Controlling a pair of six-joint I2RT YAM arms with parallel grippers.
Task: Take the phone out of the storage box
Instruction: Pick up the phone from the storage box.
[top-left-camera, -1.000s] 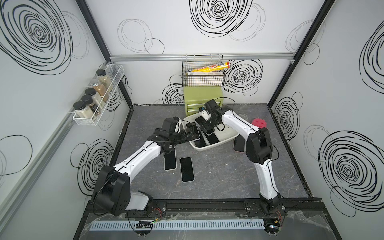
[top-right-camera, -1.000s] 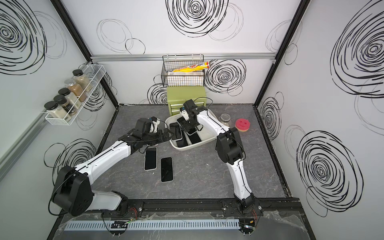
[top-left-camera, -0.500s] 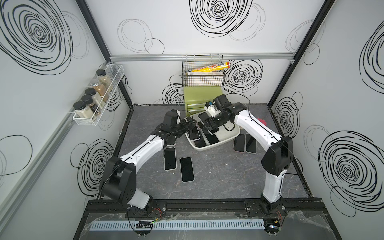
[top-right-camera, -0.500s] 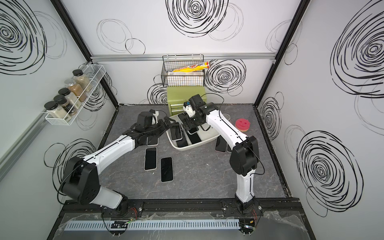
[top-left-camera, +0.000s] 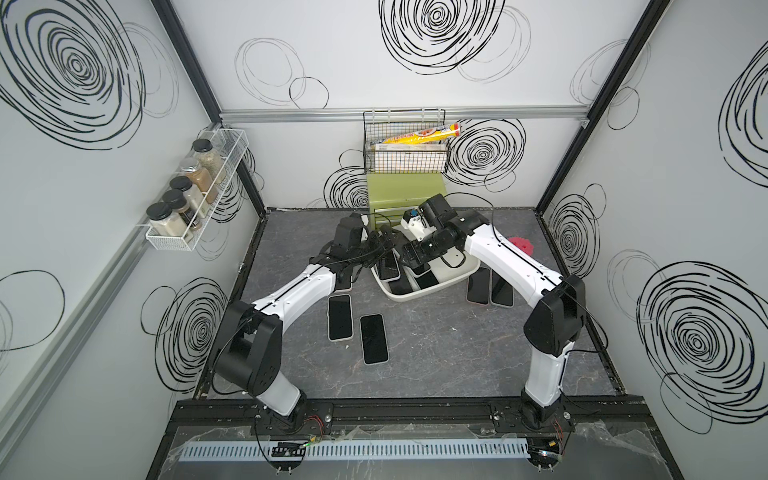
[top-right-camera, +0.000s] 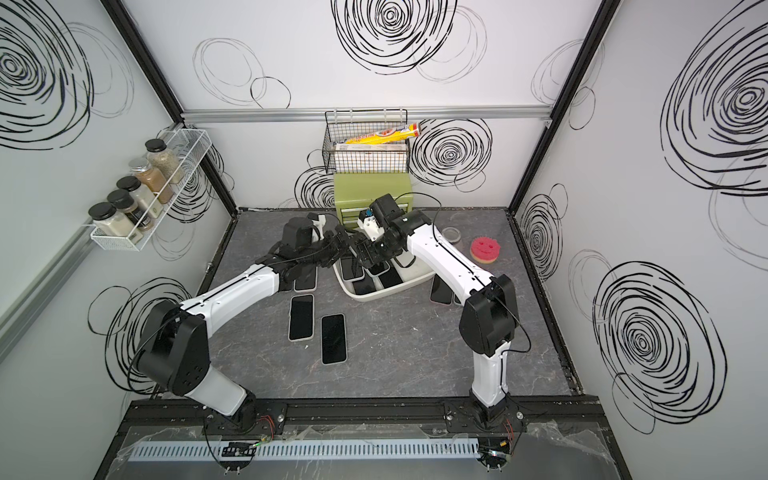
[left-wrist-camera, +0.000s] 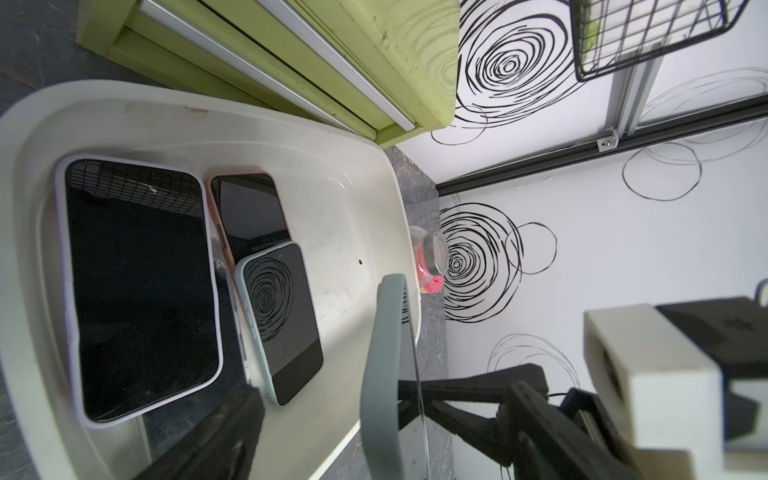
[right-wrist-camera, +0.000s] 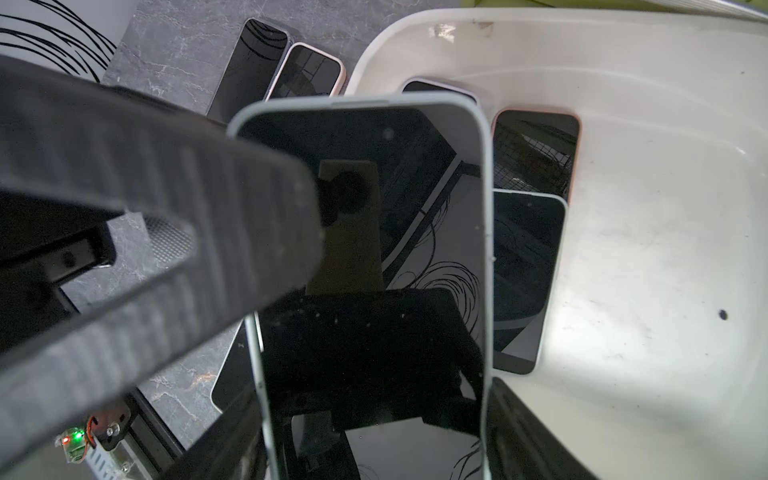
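Although print runs along the yellow carton (top-left-camera: 419, 136) lying across the black wire basket (top-left-camera: 405, 164), it is too small to read. Spice jars (top-left-camera: 198, 178), black-lidded, in a white wire rack (top-left-camera: 170, 243) on the side wall: labels not legible. Red sponge (top-right-camera: 483, 249) with a smiling face, beside a small clear glass (top-right-camera: 452, 235).

Surface: dark grey marbled table (top-left-camera: 436, 365). Room: white walls with black scribbled spirals, black corner posts, an aluminium rail across the back wall. Green drawer chest (top-left-camera: 405, 193) at the back, under the basket.

Storage box (top-left-camera: 415, 296): off-white, just in front of the chest, mid-table. Inside lie four phones, seen from the left wrist: white-cased phone (left-wrist-camera: 141, 286), pink-cased phone (left-wrist-camera: 249, 208), pale-blue-cased phone (left-wrist-camera: 282, 320) overlapping the pink one, dark phone partly under the white-cased one.

Phone (right-wrist-camera: 415, 145), grey-blue case, dark screen: clamped between the fingers of the right claw (top-left-camera: 409, 257), held up over the box's side nearer the left arm. Its lower end is cut off in both wrist views, and it is hard to make out in both top views.

Left claw (top-left-camera: 380, 245): just beside the right claw, at the box's rim. Only one finger (left-wrist-camera: 216, 436) shows at its wrist, but the claw is open.

Loose on the table: first loose phone (top-left-camera: 340, 318) and second loose phone (top-left-camera: 374, 338) side by side near the left arm; third loose phone (top-right-camera: 305, 280) half under that arm; right-hand phones (top-left-camera: 478, 286), two, beside the box.
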